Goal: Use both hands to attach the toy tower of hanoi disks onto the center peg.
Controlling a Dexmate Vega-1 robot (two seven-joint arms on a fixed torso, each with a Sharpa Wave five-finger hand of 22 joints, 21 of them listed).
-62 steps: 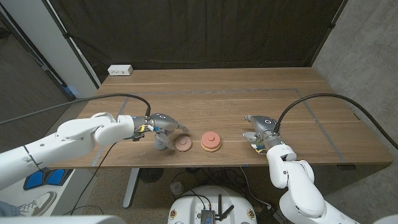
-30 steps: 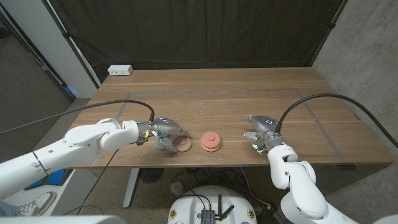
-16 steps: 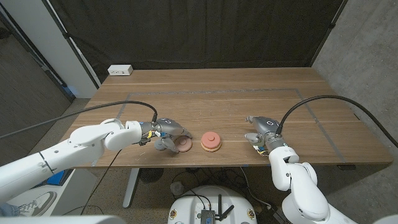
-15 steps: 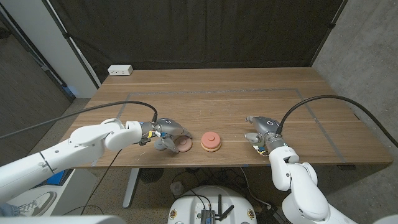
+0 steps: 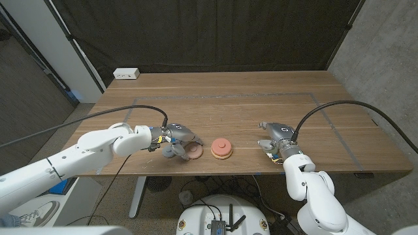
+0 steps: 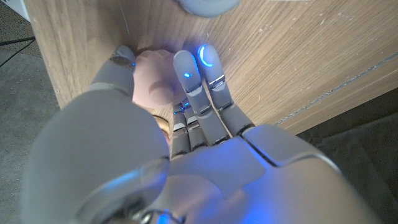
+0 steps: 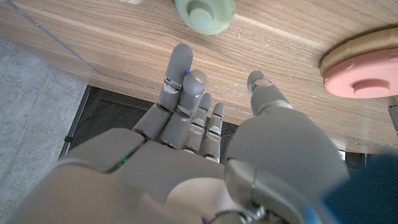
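left hand (image 5: pixel 175 140) gripping pink disk (image 6: pixel 152 81), right hand (image 5: pixel 273 138) spread, green disk (image 7: pixel 204 15) nearby

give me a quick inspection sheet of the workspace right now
surface: wooden table, faint taped outline on it
job's things: pink disk under the left hand's fingers near the front edge; base with pink disk and center peg at front middle; green disk under the right hand
clutter: white power strip at the far left corner
hands: left hand on the pink disk, grip unclear; right hand open, holding nothing
cables: black cable on the left arm, another on the right
surroundings: black curtain behind
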